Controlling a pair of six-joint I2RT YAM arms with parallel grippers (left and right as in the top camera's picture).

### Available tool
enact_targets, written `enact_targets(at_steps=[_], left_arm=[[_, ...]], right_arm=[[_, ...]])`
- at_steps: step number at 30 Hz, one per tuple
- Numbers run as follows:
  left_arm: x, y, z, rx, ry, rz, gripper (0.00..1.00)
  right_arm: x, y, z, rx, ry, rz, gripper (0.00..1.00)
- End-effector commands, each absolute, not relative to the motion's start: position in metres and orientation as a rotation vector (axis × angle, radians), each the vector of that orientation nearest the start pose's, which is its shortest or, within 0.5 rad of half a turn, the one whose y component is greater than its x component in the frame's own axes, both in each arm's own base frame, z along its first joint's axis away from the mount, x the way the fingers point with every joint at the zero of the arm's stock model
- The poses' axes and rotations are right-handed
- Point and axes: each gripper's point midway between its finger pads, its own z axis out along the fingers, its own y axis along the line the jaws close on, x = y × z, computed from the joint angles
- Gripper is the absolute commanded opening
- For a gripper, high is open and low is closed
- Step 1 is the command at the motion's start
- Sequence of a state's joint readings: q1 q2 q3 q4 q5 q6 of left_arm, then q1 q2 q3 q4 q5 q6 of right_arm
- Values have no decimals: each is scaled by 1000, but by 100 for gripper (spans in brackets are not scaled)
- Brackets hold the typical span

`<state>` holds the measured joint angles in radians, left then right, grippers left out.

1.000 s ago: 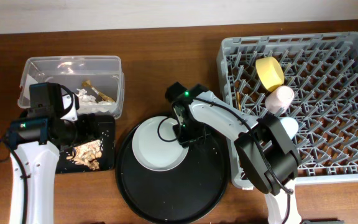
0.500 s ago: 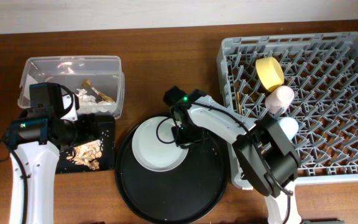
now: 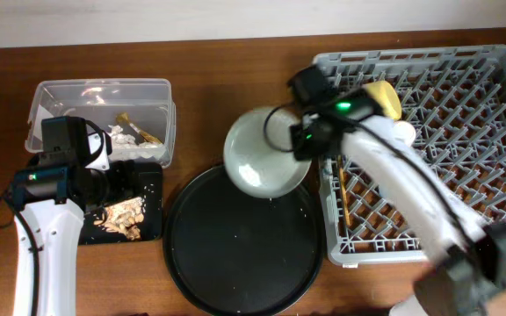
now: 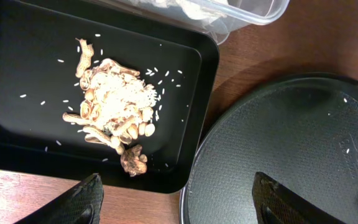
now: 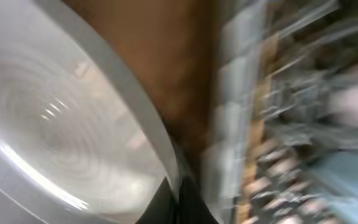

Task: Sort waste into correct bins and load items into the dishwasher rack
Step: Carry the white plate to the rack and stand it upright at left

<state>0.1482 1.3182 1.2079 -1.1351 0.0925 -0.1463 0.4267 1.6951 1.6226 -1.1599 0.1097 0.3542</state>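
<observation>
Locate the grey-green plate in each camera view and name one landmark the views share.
Overhead: plate upper centre, its right rim in the right gripper, beside the dishwasher rack.
Left wrist: not in it.
Right wrist: plate fills the left half, blurred.
Shared landmark: the dishwasher rack, right of the plate in both those views.

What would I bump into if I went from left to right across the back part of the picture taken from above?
clear tub → pale plate → dishwasher rack
</observation>
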Motion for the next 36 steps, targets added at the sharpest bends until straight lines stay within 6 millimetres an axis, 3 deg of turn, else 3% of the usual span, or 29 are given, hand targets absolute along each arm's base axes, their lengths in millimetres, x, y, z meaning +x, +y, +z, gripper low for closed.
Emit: enact_targets(at_steps=[1, 3, 5, 9, 17, 20, 25, 31, 36], left_arm=[[282, 28, 173, -397, 2770, -123, 76], [282, 28, 173, -397, 2770, -123, 76], [282, 28, 173, -397, 2770, -123, 76], [282, 28, 173, -398, 2771, -123, 76], [283, 28, 173, -397, 2767, -123, 76], [283, 28, 173, -397, 2767, -123, 76], [283, 28, 173, -397, 2767, -123, 76], [283, 28, 173, -397, 2767, -123, 76], [283, 28, 174, -397, 2767, -123, 76]], right_arm=[[377, 65, 264, 123, 2462, -336, 4], [379, 24, 296, 267, 2289, -586, 4], [378, 7, 304, 336, 2210, -726, 4], [393, 10, 275, 302, 2262, -804, 4], [406, -5, 243, 342, 2292, -934, 4], [407, 6, 224, 314, 2374, -863, 4], [402, 43, 191, 264, 2582, -557, 4], [383, 73, 171, 217, 2758, -319, 5], [367, 82, 164, 199, 2846, -246, 5]])
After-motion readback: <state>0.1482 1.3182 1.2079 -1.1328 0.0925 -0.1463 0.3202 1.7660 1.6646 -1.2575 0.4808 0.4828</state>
